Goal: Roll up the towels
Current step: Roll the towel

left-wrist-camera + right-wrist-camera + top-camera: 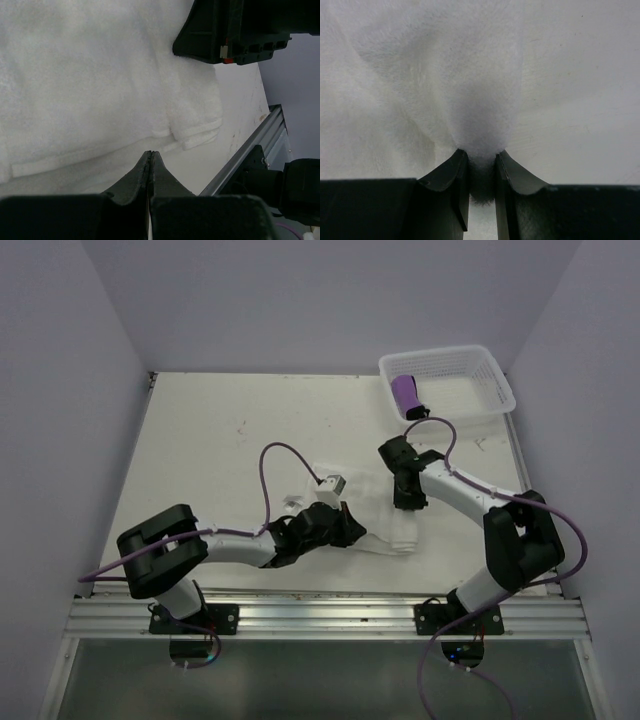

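Observation:
The white towel (393, 536) lies folded at the middle of the table, with layered edges toward the near side. My right gripper (408, 504) points down onto it and is shut on a pinched fold of the white towel (485, 100). My left gripper (353, 528) is shut and empty, its tips above the towel near its near edge (100, 75). The right gripper's body shows at the top of the left wrist view (235, 30). The purple towel (407, 395) lies rolled in the white basket (490, 375).
The basket stands at the far right corner of the table (220, 440). A metal rail (330, 615) runs along the near edge, also seen in the left wrist view (250, 150). Purple cables loop over both arms. Grey walls enclose the table.

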Motion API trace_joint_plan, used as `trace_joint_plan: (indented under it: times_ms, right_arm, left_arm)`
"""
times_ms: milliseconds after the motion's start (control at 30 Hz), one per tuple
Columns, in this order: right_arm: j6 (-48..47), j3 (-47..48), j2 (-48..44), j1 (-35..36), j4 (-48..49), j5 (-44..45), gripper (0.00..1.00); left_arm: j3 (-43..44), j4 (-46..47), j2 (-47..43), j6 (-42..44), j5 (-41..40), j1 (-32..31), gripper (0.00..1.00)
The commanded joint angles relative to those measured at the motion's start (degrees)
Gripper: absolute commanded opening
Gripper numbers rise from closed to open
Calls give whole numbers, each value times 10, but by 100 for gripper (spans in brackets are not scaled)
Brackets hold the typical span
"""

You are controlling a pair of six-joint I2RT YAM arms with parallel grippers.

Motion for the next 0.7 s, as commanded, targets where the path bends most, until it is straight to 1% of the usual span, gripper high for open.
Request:
trace_joint_plan:
  times_ms: [0,133,167,200,233,300,333,400,433,533,600,667]
  right_arm:
    - [32,30,16,8,-40,48,4]
    - [61,50,23,17,-54,41,2]
    - [65,55,25,21,-57,42,1]
    - [68,61,31,23,-67,44,1]
    - [75,71,33,30,-72,45,0]
    - [78,81,41,37,-82,42,0]
    - [80,90,42,38,-86,42,0]
    - [85,96,45,44,-93,39,0]
    - [86,100,48,44,-95,37,0]
    - [91,102,49,46,-96,29,0]
    - [92,104,49,49,-99,25,0]
    - [92,102,49,50,-99,22,0]
  left_arm:
    - [19,41,-4,13,0,-13,0]
    - [23,57,6,22,-13,-32,0]
    - [22,61,6,24,-17,-36,3]
    - [21,67,6,33,-24,-39,9]
    - [20,74,6,39,-28,-47,24]
    - [16,97,6,63,-38,-57,38]
    - [14,106,8,73,-42,-66,50]
    - [10,133,8,114,-67,-78,62]
    - [10,146,9,128,-74,-92,71]
    - [13,167,16,180,-93,-116,83]
    - [27,169,29,217,-114,-128,86]
    - [54,144,40,247,-128,-141,88]
